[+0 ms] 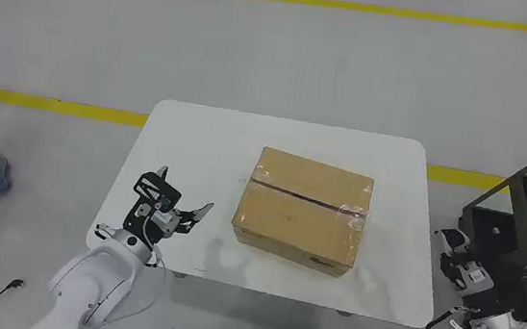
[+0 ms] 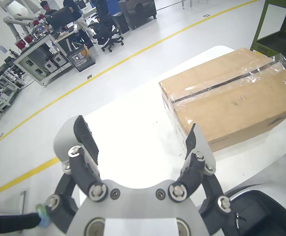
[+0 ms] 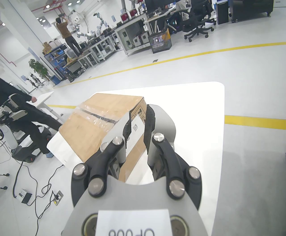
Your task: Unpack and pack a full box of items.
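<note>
Right up close, the left gripper (image 2: 136, 125) hangs over the near left part of the white table (image 1: 198, 138), fingers spread wide and holding nothing. The right gripper (image 3: 138, 114) sits off past the table's right edge, fingers pulled almost together with nothing between them.

A bit farther in, the box (image 1: 302, 207) lies flat in the middle of the table, closed. It is just to the right of the left gripper, so I think the left arm is the nearer one. The box's long side runs across the table from left to right, a little slanted.

Clear tape (image 1: 308, 198) runs along the top seam, the long way. Someone has scribbled pen marks (image 2: 239, 101) on top. A white label (image 3: 136, 129) with a tiny square code is stuck on the right end
</note>
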Controlling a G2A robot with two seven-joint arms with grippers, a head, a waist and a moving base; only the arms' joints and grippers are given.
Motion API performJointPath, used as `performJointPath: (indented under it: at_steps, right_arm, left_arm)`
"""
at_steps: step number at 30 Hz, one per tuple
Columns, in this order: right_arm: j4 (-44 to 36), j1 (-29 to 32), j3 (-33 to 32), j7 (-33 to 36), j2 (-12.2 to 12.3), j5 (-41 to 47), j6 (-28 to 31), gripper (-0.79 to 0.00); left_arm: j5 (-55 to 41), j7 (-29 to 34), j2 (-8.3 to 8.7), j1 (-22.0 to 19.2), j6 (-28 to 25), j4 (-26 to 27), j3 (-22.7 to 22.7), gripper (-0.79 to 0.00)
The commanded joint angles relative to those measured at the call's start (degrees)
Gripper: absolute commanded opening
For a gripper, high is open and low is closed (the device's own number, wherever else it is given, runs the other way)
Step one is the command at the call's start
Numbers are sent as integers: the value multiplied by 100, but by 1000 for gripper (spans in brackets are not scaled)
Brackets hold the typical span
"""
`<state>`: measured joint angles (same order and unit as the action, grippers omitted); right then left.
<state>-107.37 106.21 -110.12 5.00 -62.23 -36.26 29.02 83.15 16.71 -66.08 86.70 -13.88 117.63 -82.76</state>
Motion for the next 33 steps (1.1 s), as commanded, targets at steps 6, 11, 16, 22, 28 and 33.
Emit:
performJointPath:
  at_steps: [6, 11, 16, 22, 28, 33]
  right_arm:
    - [-25, 39, 25, 4, -19, -42, 1, -520]
    - [-15, 25, 147, 80, -33, -1, 55, -483]
    - [-66, -135, 370, 335, -36, 268, 200, -434]
    - [124, -570, 860, 786, -44, 493, 91, -403]
    - [452, -1084, 1358, 1095, -63, 460, -140, -422]
    - [658, -1350, 1624, 1123, -80, 212, -336, -425]
  left_arm:
    - [0, 0, 0, 0, 0, 0, 0, 0]
    - [0, 0, 0, 0, 0, 0, 0, 0]
    - [0, 0, 0, 0, 0, 0, 0, 0]
    - [0, 0, 0, 0, 0, 0, 0, 0]
    - [0, 0, 0, 0, 0, 0, 0, 0]
    - [0, 0, 0, 0, 0, 0, 0, 0]
